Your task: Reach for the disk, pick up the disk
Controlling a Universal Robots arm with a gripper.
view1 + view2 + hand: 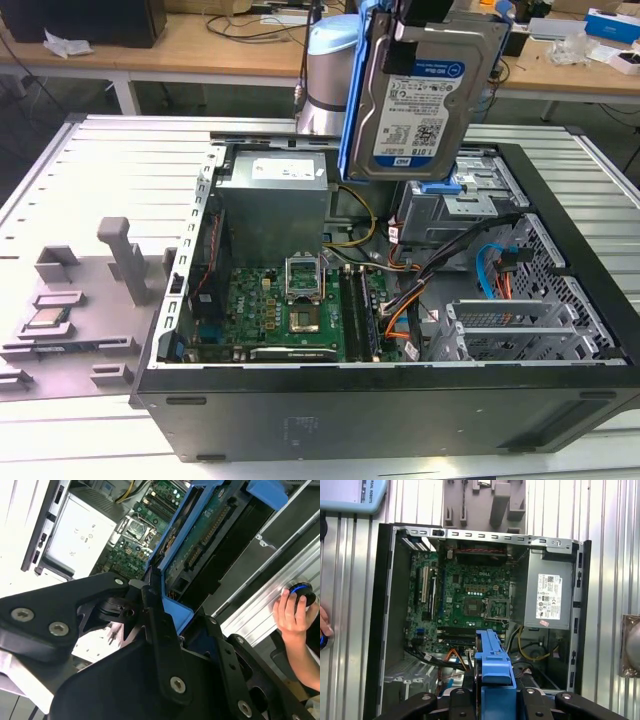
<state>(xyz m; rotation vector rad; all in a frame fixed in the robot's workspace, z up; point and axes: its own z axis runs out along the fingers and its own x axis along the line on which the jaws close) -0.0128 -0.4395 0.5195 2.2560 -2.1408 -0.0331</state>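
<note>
A: Scanning the exterior view from its left: what's on the table?

B: I see a grey fixture [95,300] with a small square chip [47,319] sitting in it, right beside the computer case. Next comes the open computer case [400,400], lying on the ribbed metal table [100,170]. Inside it, motherboard [290,310] toward the exterior view's left, silver power supply [275,195] behind it, drive cage [510,330] toward the exterior view's right.

A: And the disk?

B: I see the disk [425,95] up in the air, above the case, clear of the bays. Label faces the camera, blue rails down both long edges. It hangs roughly upright, slightly tilted.

A: Claw state?

B: The gripper [165,615] is pinching the disk. In the second wrist view its black fingers [160,630] are pressed on the blue rail end, circuit-board side of the disk in sight. In the first wrist view the gripper [494,690] clamps the blue rail from both sides, the case open below it.

A: Anything else?

B: I see a hand [292,612] in the second wrist view resting on a round black knob [301,591] beside the table edge.
</note>
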